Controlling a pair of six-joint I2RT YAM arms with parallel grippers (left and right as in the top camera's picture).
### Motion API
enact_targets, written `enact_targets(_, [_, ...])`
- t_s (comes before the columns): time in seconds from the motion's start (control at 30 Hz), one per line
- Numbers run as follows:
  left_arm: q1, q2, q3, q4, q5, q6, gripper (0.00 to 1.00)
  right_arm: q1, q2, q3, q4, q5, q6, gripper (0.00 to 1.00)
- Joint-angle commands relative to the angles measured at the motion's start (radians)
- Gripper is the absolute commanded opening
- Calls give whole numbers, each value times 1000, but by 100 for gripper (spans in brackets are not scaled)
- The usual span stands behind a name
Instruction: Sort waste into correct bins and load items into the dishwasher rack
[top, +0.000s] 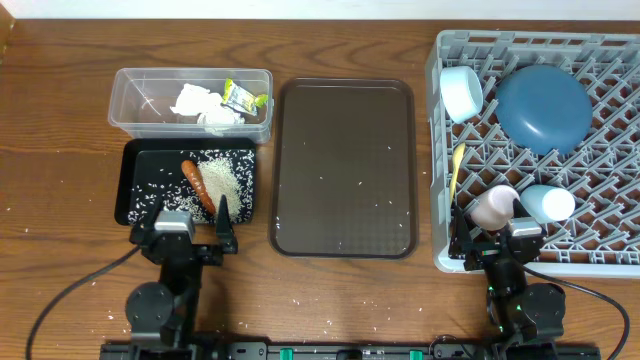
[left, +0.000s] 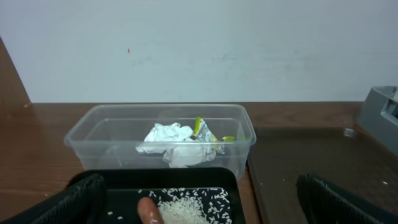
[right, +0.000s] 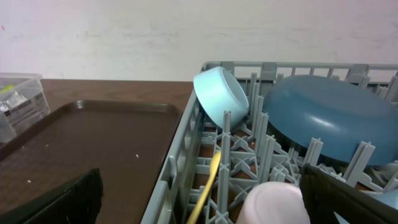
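The clear tub (top: 190, 71) holds the crumpled napkin (top: 200, 105) and the yellow-green wrapper (top: 240, 97); the left wrist view shows the same tub (left: 112, 134), napkin (left: 168, 140) and wrapper (left: 205, 130). The black tray (top: 130, 180) holds the sausage (top: 197, 184) and rice (top: 222, 178). The grey rack (top: 436, 150) holds the white bowl (top: 461, 92), blue bowl (top: 543, 108), yellow spoon (top: 456, 170), pink cup (top: 494, 205) and light-blue cup (top: 547, 203). My left gripper (top: 195, 232) is open and empty at the black tray's front edge. My right gripper (top: 497, 240) is open and empty at the rack's front left corner.
The brown serving tray (top: 345, 165) lies between the bins and the rack, with a few stray grains on it. Loose rice grains dot the wooden table (top: 60, 150) at the left and front. A white wall stands behind the table.
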Motion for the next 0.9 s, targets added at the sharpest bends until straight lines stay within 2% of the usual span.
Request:
enact_targets(0.0, [6, -82, -84, 37, 3, -43, 100, -6, -4, -2, -4, -7, -5, 99])
enact_targets(0.1, [5, -80, -127, 82, 3, -47, 100, -6, -4, -2, -3, -7, -5, 99])
enact_targets(0.47, [5, -80, -185, 100, -23, -39, 99, -6, -4, -2, -3, -7, -5, 99])
enact_targets(0.87, [5, -80, -219, 50, -24, -39, 100, -6, -4, -2, -3, -7, -5, 99])
